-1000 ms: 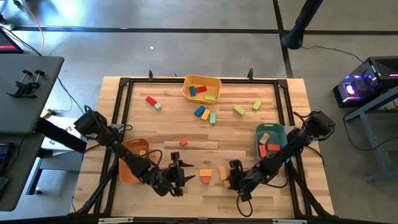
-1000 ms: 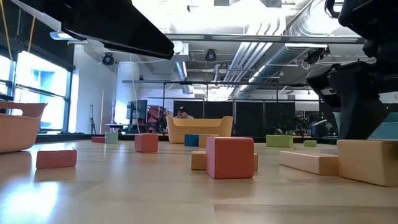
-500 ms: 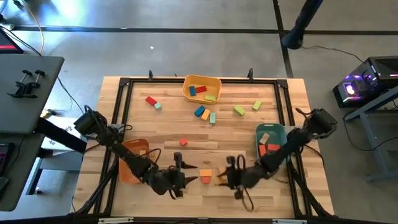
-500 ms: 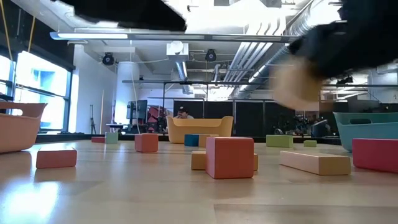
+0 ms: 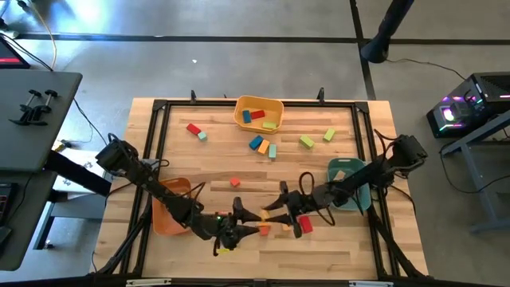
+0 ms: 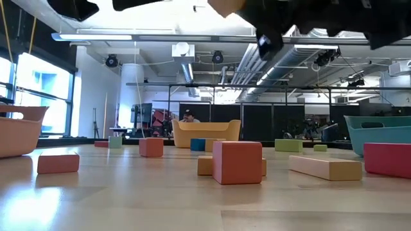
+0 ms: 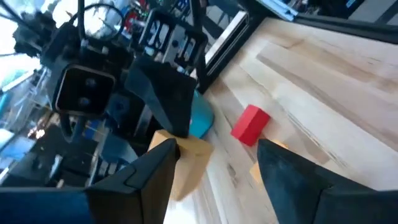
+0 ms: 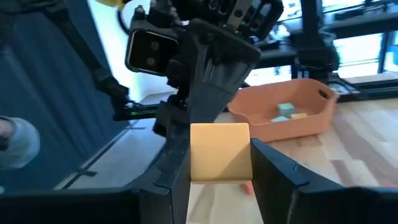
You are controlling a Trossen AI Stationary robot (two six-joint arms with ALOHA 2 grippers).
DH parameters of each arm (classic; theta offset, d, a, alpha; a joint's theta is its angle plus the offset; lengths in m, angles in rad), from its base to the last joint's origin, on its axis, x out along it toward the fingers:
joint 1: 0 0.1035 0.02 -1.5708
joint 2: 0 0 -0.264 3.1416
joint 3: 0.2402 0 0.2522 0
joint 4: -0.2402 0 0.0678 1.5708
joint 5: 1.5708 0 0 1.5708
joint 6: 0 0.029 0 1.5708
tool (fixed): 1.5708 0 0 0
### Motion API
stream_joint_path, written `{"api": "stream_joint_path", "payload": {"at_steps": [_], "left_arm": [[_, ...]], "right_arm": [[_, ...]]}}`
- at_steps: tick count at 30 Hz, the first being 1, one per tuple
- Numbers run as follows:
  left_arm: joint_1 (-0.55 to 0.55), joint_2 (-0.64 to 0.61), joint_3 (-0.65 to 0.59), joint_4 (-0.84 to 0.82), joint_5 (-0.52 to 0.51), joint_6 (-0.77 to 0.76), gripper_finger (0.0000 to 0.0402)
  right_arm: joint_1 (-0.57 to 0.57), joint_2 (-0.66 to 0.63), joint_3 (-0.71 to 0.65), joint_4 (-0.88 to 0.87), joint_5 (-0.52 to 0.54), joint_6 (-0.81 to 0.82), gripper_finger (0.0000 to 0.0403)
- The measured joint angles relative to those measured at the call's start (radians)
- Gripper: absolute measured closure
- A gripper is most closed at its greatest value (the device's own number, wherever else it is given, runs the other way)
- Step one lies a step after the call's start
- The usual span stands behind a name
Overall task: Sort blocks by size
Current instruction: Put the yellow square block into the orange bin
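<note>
High view: pale plank table [image 5: 199, 163]; left gripper [image 5: 253, 226] and right gripper [image 5: 269, 209] meet nose to nose near the front edge, small wooden blocks scattered, some in the yellow bin [image 5: 259, 112], orange bin [image 5: 170, 209] and teal bin [image 5: 349, 177]. Low view: a matte red cube [image 6: 237, 162] stands square on the table. Left wrist view: left fingers spread wide, empty, either side of a tan block [image 7: 186, 163]. Right wrist view: right fingers pinch that smooth tan block's flat faces; orange bin holds teal and tan pieces.
</note>
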Motion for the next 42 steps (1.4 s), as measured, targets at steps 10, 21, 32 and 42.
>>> {"api": "stream_joint_path", "payload": {"at_steps": [10, 21, 32, 42], "left_arm": [[0.03, 0.002, 0.0, 0.134, -0.068, 0.103, 0.0169], [0.05, 0.026, 0.0, 0.15, -0.106, 0.005, 0.0209], [0.026, 0.025, 0.0, 0.161, -0.102, -0.156, 0.0313], [0.029, 0.025, 0.0, 0.079, -0.136, -0.233, 0.0317]], "right_arm": [[-0.005, -0.002, 0.028, 0.019, -0.007, 0.004, 0.0274], [-0.003, -0.001, 0.028, 0.019, -0.016, 0.008, 0.0249], [-0.002, 0.0, 0.026, -0.043, 0.045, 0.038, 0.0236], [0.03, -0.139, 0.026, -0.362, 0.193, 0.068, 0.0234]]}}
